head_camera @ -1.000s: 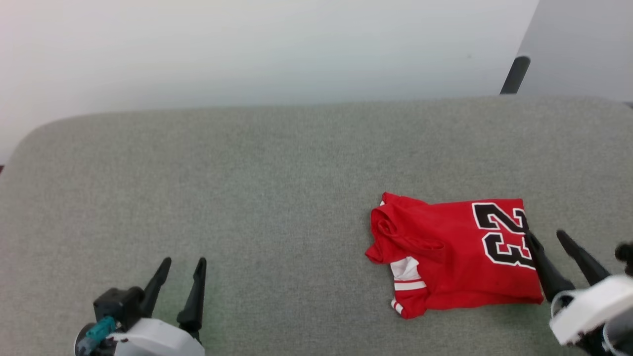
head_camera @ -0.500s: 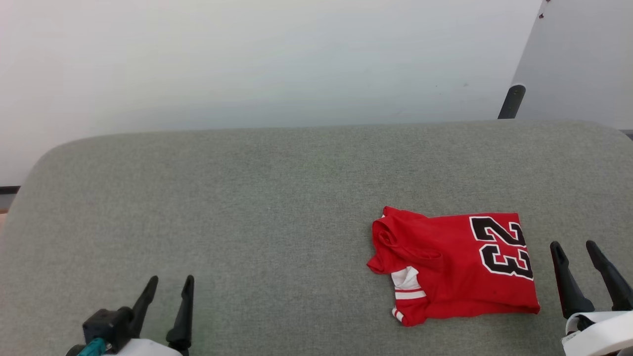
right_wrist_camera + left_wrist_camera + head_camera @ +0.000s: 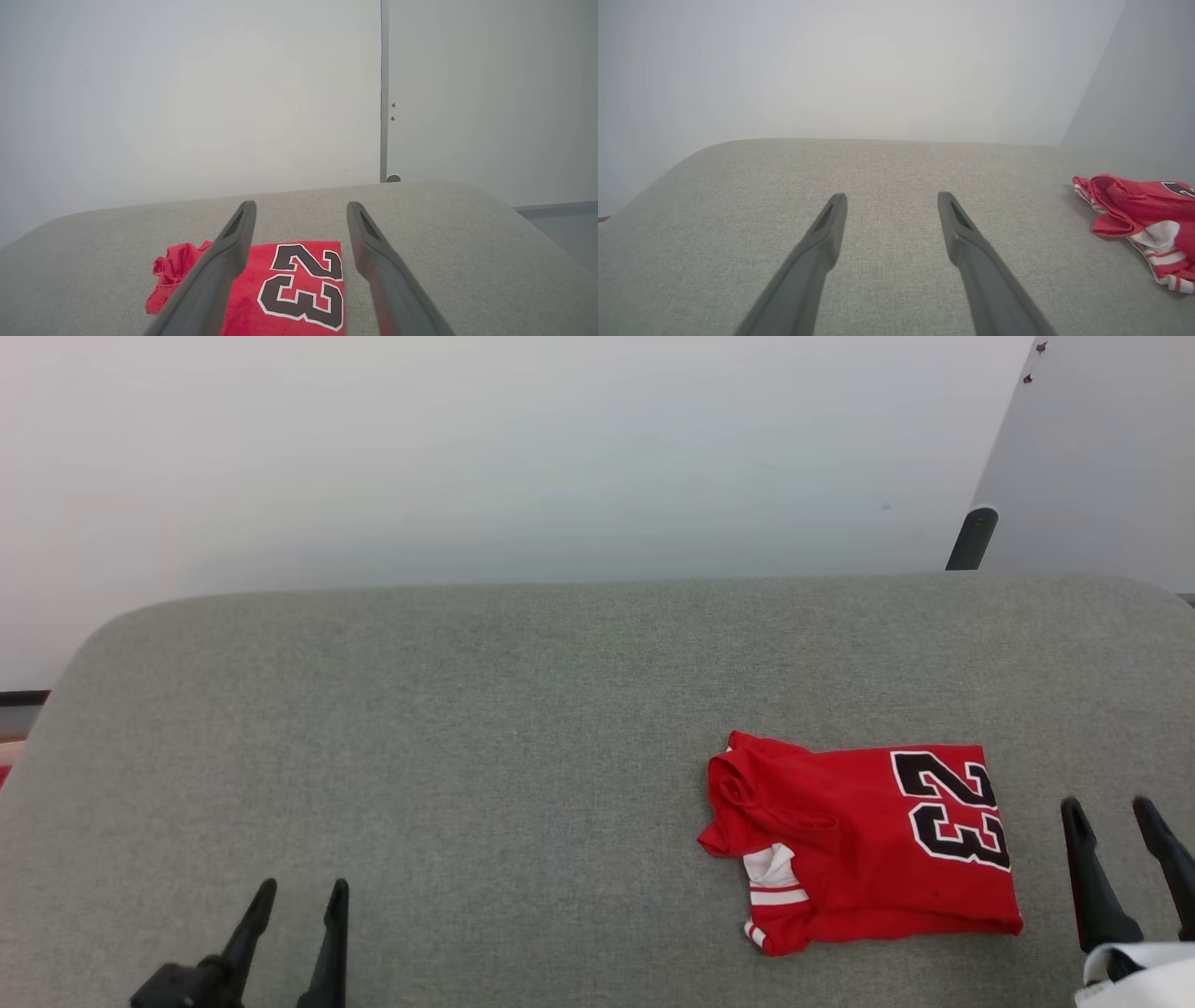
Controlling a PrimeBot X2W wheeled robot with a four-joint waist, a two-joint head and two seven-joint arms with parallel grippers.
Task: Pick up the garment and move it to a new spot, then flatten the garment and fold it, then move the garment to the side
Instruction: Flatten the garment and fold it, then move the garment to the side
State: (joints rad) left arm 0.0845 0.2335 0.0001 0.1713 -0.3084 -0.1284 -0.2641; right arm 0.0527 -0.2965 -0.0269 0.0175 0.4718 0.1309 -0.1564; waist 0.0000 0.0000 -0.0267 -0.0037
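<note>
The garment [image 3: 864, 845], a red jersey with a black, white-outlined "23", lies folded into a rough rectangle on the right part of the grey fabric surface [image 3: 513, 709]. White-and-red striped trim shows at its lower left corner. My right gripper [image 3: 1108, 812] stands open just right of the garment, apart from it, nothing between its fingers. In the right wrist view the garment [image 3: 299, 289] lies below and between the spread fingers [image 3: 224, 261]. My left gripper [image 3: 301, 894] is open at the lower left, far from the garment. The left wrist view has the garment [image 3: 1143, 219] at its right edge.
The grey surface has rounded far corners, and a pale wall [image 3: 467, 457] rises right behind its far edge. A dark post [image 3: 971, 537] stands behind the far right edge beside a grey panel [image 3: 1102, 457]. Bare fabric stretches left of the garment.
The right gripper has drawn back from the garment's right edge, which it touched a second ago, and now stands apart. Both grippers sit lower in the head view, which has itself tilted up.
</note>
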